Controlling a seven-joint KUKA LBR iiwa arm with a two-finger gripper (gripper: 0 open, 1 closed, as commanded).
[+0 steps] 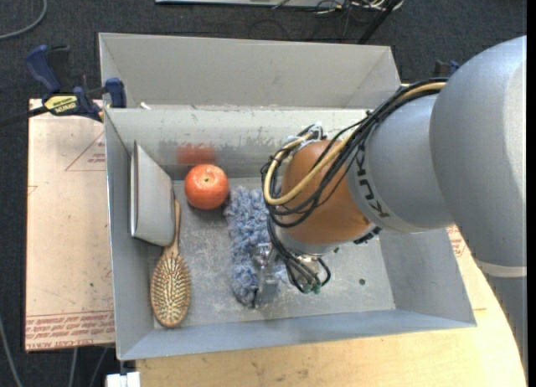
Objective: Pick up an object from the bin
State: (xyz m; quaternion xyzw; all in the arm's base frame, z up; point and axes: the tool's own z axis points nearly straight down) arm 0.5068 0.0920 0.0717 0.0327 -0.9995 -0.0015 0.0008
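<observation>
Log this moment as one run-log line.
gripper: low at blue-grey fuzzy cloth, middle of bin | cloth: lying on floor, not lifted | nearby: red-orange apple, wooden hairbrush, white box

You see the apple (206,187) near the back of the bin (360,293). The box (151,197) lies left of the apple, the brush (170,286) before it to the left, and the cloth (247,234) just right of it.
</observation>
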